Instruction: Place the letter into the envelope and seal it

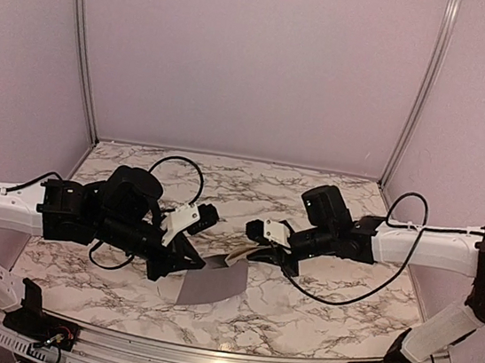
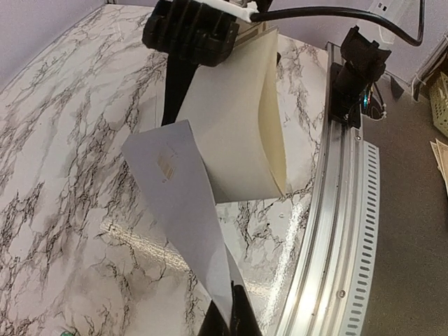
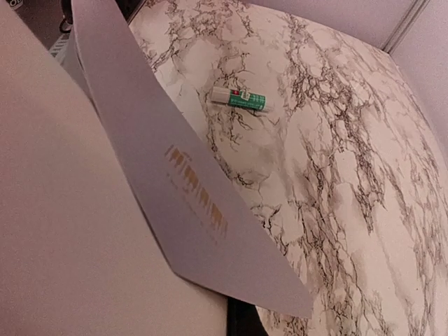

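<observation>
While I watch all three feeds, the left gripper (image 1: pixel 188 266) has its jaws pressed together on one edge of the envelope (image 1: pixel 211 285), and the grey sheet stands off the table (image 1: pixel 314 316) rather than lying flat on it. From the left wrist camera the envelope rises out of that gripper's fingertips (image 2: pixel 227 318) at the bottom of the view and runs away from them, tilted, widening toward its far end, with a small gold print (image 2: pixel 166 166) on the face turned to me. The right gripper (image 1: pixel 260 254) is pinching the letter (image 1: pixel 240 255) by its upper end; in the left wrist view I see it across from the left gripper, near the top of the picture, with the cream sheet hanging down from it in a loose curve, one panel bowed outward. The letter's lower edge sits just beyond the far end of the envelope, and the two overlap in that view; I cannot tell whether the paper has entered the pocket or only rests against the grey face. From the right wrist camera the letter fills the near left side, right at the gripper, and the envelope cuts diagonally across just past it. Ahead of the right gripper, beyond the envelope's edge, a small green and white tube (image 3: pixel 241 99) lies on its side on the marble table, well apart from both grippers. The two grippers face each other, close together, with the papers between them.
</observation>
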Robot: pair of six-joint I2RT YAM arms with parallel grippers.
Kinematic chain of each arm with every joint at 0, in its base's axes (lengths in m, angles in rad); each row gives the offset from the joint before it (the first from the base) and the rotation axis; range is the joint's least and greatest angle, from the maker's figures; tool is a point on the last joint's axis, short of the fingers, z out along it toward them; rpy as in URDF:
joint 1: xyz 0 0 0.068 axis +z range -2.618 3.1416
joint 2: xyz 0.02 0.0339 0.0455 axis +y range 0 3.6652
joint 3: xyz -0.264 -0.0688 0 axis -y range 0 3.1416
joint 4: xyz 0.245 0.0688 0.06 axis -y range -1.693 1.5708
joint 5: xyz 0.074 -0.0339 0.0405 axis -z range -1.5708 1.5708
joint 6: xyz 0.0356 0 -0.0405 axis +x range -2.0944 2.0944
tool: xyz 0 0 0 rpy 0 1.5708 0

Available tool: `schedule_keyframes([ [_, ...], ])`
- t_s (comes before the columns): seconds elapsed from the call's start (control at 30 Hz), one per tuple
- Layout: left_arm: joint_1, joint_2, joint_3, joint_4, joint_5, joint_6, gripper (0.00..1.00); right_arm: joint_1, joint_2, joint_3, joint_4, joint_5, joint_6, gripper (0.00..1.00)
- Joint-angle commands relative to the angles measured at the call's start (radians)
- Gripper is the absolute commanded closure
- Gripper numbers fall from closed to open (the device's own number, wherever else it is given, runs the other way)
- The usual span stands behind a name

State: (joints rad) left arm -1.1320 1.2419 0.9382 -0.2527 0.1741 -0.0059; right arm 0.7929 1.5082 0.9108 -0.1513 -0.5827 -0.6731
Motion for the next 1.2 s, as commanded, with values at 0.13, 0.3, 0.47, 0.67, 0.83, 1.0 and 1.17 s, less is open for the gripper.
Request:
schedule_keyframes([
  [0.13,-0.008,-0.018,-0.036,0.094,-0.105,0.013,0.97,-0.004,-0.233,-0.16,0.231,-0.008,0.097,0.99],
  [0.3,-0.008,-0.006,-0.095,0.203,-0.084,0.036,0.83,0.009,-0.193,-0.141,0.2,-0.013,0.108,0.98],
  [0.47,-0.009,0.031,-0.132,0.287,-0.13,0.09,0.84,0.03,-0.055,-0.073,0.11,0.042,0.113,0.99],
  [0.67,-0.009,0.127,-0.125,0.348,-0.222,0.114,0.95,0.032,-0.007,-0.063,0.118,0.065,0.116,1.0],
  [0.83,-0.009,0.161,-0.123,0.396,-0.314,0.119,1.0,0.032,-0.023,-0.071,0.127,0.063,0.116,1.0],
  [1.0,-0.009,0.171,-0.13,0.426,-0.303,0.145,0.93,0.031,-0.006,-0.062,0.107,0.055,0.117,1.0],
  [1.17,-0.009,0.192,-0.136,0.449,-0.263,0.188,0.8,0.035,0.008,-0.055,0.096,0.053,0.113,1.0],
])
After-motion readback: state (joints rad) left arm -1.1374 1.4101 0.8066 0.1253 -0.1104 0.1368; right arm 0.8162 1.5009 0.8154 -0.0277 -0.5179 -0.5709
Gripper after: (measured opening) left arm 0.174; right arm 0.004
